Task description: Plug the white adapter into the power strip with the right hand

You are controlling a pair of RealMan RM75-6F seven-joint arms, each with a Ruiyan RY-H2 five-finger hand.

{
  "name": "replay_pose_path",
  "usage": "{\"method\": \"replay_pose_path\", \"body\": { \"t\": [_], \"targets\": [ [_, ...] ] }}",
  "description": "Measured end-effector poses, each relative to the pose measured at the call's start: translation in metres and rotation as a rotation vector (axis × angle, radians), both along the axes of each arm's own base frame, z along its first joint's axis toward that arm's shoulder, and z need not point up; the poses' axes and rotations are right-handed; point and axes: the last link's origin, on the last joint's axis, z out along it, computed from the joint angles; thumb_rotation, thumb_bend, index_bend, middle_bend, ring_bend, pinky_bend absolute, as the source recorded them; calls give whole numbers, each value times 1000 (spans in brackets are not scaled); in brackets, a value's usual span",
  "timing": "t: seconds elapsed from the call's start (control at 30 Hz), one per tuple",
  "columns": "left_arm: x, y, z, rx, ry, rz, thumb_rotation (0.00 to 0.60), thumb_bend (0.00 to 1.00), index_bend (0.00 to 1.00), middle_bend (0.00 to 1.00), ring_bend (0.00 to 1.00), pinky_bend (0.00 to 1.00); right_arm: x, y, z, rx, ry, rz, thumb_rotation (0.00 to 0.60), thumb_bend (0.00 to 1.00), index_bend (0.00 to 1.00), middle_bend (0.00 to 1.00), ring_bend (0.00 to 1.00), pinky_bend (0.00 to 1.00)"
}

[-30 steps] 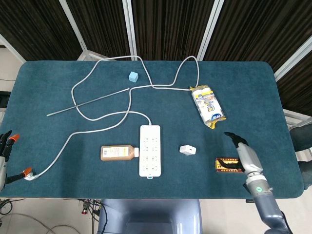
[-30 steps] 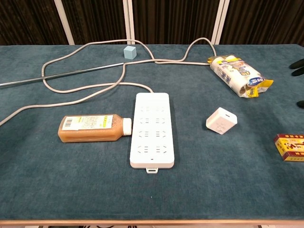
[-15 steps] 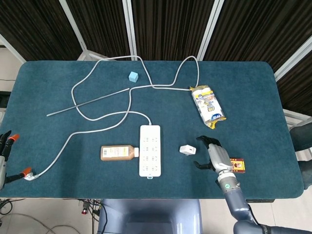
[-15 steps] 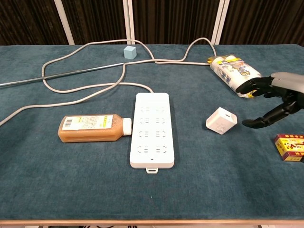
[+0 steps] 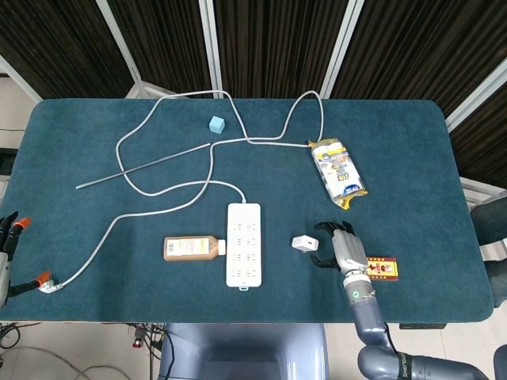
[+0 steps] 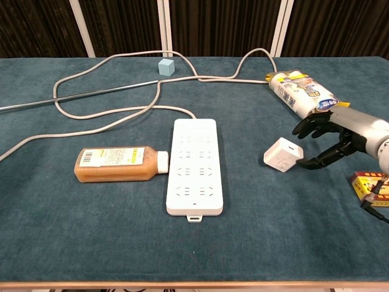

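Observation:
The white adapter [image 5: 304, 244] [image 6: 282, 155] lies flat on the blue cloth, to the right of the white power strip [image 5: 243, 245] [image 6: 195, 166]. My right hand [image 5: 339, 247] [image 6: 331, 137] hovers just right of the adapter, fingers spread and curved toward it, holding nothing. A small gap shows between the black fingertips [image 6: 306, 165] and the adapter. My left hand [image 5: 9, 234] shows only at the left edge of the head view, off the table, with dark fingers apart and nothing in them.
An amber bottle [image 5: 192, 248] [image 6: 120, 163] lies left of the strip. A red box [image 5: 383, 269] [image 6: 372, 188] sits under my right wrist. A snack packet [image 5: 338, 172] [image 6: 302, 95], a blue cube [image 5: 215, 124], a metal rod [image 5: 142, 166] and the strip's looping cable [image 5: 170, 190] lie further back.
My right hand has moved left from the table's right side, past the red box, to just beside the adapter. The adapter and strip have not moved.

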Motion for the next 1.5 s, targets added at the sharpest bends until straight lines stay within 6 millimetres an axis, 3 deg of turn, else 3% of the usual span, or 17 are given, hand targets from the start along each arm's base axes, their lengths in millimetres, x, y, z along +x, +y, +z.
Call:
{"method": "replay_pose_path", "body": {
  "t": [0.23, 1.5],
  "targets": [
    [0, 1, 0, -3, 1, 5, 600, 90, 132, 0, 0, 0, 5, -3, -11, -16, -6, -1, 600, 328, 402, 339, 261, 74],
    [-1, 1, -2, -15, 10, 11, 600, 90, 160, 0, 0, 0, 11, -14, -30, -5, -25, -17, 600, 339, 483, 399, 314, 78]
  ]
}}
